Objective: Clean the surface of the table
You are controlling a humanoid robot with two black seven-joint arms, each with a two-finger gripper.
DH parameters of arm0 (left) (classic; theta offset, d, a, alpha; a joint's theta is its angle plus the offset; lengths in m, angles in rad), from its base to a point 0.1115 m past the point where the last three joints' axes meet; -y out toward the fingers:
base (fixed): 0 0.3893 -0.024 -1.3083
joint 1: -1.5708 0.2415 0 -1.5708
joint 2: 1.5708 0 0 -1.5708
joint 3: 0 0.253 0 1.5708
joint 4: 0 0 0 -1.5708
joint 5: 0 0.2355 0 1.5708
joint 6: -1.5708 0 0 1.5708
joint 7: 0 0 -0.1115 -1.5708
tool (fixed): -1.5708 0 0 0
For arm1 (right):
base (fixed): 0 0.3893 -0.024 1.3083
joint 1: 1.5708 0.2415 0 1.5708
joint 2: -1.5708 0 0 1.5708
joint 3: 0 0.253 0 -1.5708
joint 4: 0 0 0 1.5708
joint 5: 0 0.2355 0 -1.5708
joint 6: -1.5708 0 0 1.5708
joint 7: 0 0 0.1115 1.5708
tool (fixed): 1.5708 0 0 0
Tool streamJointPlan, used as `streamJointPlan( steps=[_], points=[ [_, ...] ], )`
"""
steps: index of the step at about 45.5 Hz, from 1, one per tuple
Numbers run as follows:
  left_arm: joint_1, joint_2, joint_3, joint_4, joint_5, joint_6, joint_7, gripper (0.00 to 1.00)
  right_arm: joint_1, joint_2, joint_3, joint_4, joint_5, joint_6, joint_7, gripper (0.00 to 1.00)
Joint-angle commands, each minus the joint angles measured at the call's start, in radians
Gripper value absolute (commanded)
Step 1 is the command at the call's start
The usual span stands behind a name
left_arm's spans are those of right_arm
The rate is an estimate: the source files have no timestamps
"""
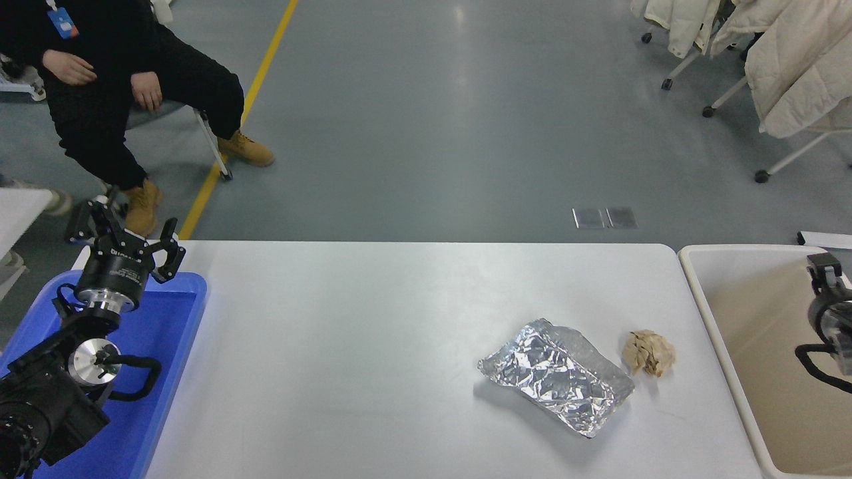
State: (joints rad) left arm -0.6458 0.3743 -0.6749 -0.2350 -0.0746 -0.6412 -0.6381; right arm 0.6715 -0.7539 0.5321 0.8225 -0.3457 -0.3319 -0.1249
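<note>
A: We note the right pincer [825, 269] at the frame's right edge, above the beige bin [745, 346]. Only part of it shows, so we cannot tell how far it is open or whether it has hold of anything.

B: Agreed. The left pincer [126, 243] sits parked far off to its left, over the far end of the blue tray [166, 346], fingers spread, nothing between them.

A: The table [366, 346] lies to the left of the right pincer, just beside the bin's near wall. Two bits of litter rest on it: a foil wrapper [556, 376] and a paper ball [649, 352]. The ball is the nearer one to the right pincer; the wrapper lies just beyond it, almost touching.

B: Handling, as we judge it: both are very light. The wrapper looks thin, crinkled and slick, and it lies nearly flat, so it will likely slide on the smooth top and crush under any squeeze. We would take it at a raised, puckered edge, not the flat middle.

A: The ball looks soft but bulky enough to pinch across its middle from above. It may roll if nudged sideways.

B: The table itself is hard and smooth; we expect nothing to snag.
</note>
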Motion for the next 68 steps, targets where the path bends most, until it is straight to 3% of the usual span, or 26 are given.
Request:
streamJointPlan(
  steps=[1, 5, 13, 23, 30, 41, 54, 68],
  points=[
    [0.0, 0.0, 0.0, -0.001, -0.001, 0.0, 0.0, 1.0, -0.104, -0.058, 0.321, 0.217, -0.004, 0.105, 0.002, 1.0],
    [0.0, 0.0, 0.0, 0.0, -0.001, 0.0, 0.0, 1.0, -0.135, -0.05, 0.357, 0.233, -0.018, 0.194, 0.046, 1.0],
    [0.0, 0.0, 0.0, -0.001, -0.001, 0.0, 0.0, 1.0, -0.21, -0.024, 0.402, 0.251, -0.16, 0.358, 0.227, 1.0],
    [0.0, 0.0, 0.0, 0.0, -0.001, 0.0, 0.0, 1.0, -0.312, 0.1, 0.494, 0.345, -0.219, 0.386, 0.341, 1.0],
    [0.0, 0.0, 0.0, 0.0, -0.001, 0.0, 0.0, 1.0, -0.365, 0.289, 0.568, 0.345, -0.271, 0.386, 0.364, 1.0],
    [0.0, 0.0, 0.0, 0.0, -0.001, 0.0, 0.0, 1.0, -0.392, 0.516, 0.589, 0.301, -0.516, 0.386, 0.447, 1.0],
    [0.0, 0.0, 0.0, 0.0, -0.001, 0.0, 0.0, 1.0, -0.323, 0.714, 0.641, 0.132, -0.535, 0.363, 0.453, 1.0],
    [0.0, 0.0, 0.0, -0.001, -0.001, 0.0, 0.0, 1.0, -0.204, 0.754, 0.674, 0.0, -0.533, 0.336, 0.456, 1.0]
  ],
)
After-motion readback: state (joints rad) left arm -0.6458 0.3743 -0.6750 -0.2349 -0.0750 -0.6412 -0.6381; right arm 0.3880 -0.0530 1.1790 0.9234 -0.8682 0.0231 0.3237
